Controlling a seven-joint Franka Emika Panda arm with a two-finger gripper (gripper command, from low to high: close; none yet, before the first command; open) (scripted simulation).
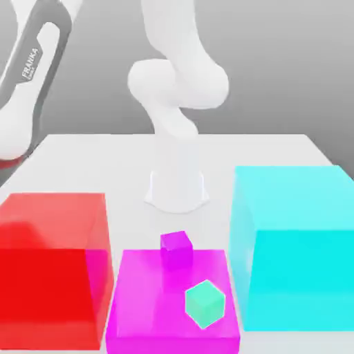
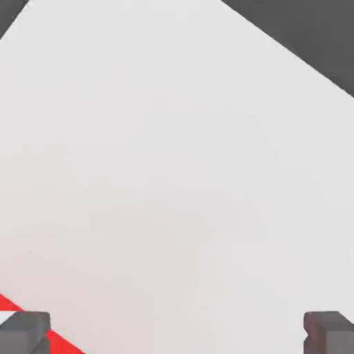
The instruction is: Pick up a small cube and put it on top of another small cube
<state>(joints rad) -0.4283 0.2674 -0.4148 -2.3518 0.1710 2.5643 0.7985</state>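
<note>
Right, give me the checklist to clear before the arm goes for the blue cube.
1. Tool open: ok. In the hand view its fingertips stand wide apart.
2. Tool empty: ok. Nothing lies between the fingertips.
3. Blue cube's place known: cannot tell.
4. Tool lined up over a cube: not ok. The hand view looks onto bare table.
5. Mint-green cube free to receive: ok. Nothing rests on it. It shows against the magenta box.
6. Mint-green cube on top of that box or inside it: cannot tell.
</note>
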